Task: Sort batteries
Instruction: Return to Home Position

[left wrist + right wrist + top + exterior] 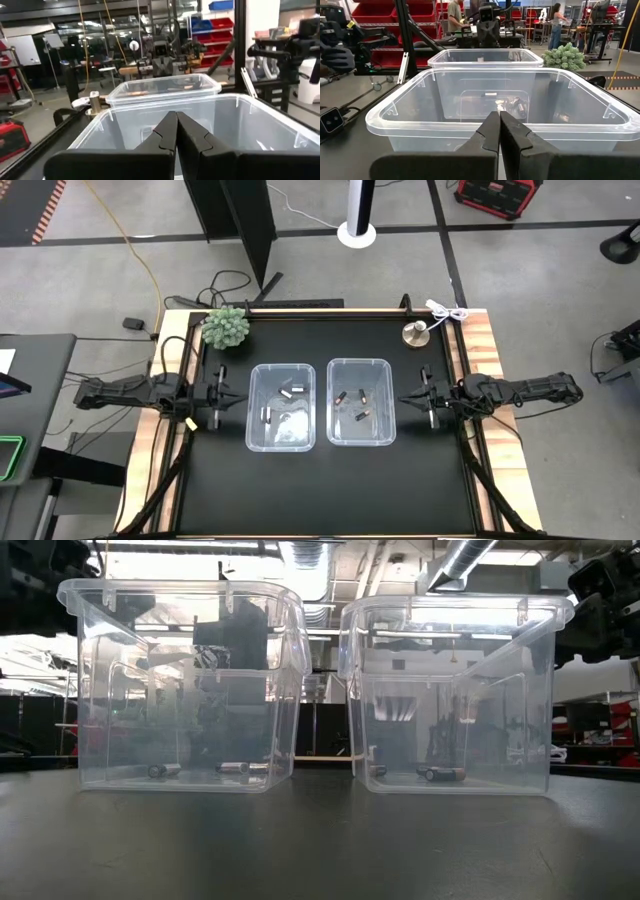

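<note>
Two clear plastic bins stand side by side mid-table. The left bin (281, 406) holds silvery-white batteries (292, 391) lying on its floor. The right bin (361, 401) holds dark batteries with copper ends (361, 416) on its floor. In the low view the batteries (441, 774) lie flat in both bins. My left gripper (238, 399) waits shut just left of the left bin; its fingers (176, 131) meet in the left wrist view. My right gripper (404, 401) waits shut just right of the right bin, its fingers (499, 127) closed together.
A small green plant (226, 327) sits at the table's far left corner. A round brass-coloured weight (415, 333) and a white cable (447, 313) lie at the far right. The black mat (320, 490) in front of the bins is bare.
</note>
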You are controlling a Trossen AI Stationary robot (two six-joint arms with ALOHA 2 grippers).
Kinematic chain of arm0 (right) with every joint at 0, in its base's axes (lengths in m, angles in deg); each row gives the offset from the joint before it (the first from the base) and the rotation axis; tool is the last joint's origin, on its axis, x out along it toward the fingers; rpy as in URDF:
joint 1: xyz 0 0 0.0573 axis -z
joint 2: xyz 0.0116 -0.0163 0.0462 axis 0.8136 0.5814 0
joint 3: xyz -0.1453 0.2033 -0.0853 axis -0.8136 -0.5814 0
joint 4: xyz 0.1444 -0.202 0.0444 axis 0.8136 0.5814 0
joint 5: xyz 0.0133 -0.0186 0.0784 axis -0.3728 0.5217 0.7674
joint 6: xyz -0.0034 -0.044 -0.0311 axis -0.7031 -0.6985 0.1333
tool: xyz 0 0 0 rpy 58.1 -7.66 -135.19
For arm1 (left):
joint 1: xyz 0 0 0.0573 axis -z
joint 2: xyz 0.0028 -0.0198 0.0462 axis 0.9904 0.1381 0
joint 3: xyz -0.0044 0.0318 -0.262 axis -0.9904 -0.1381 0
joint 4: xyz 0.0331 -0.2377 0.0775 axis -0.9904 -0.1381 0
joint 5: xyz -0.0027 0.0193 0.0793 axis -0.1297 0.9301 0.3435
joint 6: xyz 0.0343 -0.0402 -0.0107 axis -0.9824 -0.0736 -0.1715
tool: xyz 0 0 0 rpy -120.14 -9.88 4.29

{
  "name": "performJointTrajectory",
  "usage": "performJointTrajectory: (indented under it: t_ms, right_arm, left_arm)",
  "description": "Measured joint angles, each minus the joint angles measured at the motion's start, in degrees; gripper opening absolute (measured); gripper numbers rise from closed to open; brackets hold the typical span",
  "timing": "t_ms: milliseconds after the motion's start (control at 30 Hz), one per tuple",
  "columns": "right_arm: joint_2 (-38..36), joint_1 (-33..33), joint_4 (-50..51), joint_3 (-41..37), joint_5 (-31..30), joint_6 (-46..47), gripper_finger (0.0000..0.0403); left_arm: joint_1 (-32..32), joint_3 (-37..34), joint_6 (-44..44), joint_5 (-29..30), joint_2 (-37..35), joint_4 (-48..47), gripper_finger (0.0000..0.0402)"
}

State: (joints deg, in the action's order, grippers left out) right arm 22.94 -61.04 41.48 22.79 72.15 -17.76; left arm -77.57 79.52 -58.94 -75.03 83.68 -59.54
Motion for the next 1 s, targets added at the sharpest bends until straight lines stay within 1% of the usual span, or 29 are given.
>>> performJointTrajectory:
  t_ms: [133, 267, 1000]
  right_arm:
    - [0.0, 0.0, 0.0, 0.0, 0.0, 0.0, 0.0027]
    - [0.0, 0.0, 0.0, 0.0, 0.0, 0.0, 0.0027]
    - [0.0, 0.0, 0.0, 0.0, 0.0, 0.0, 0.0027]
  left_arm:
    - [0.0, 0.0, 2.1, -0.2, 0.1, -4.2, 0.0]
    - [0.0, 0.0, 4.0, 0.0, 0.4, -4.2, 0.0]
    - [0.0, 0.0, 4.1, 0.0, 0.5, -4.5, 0.0]
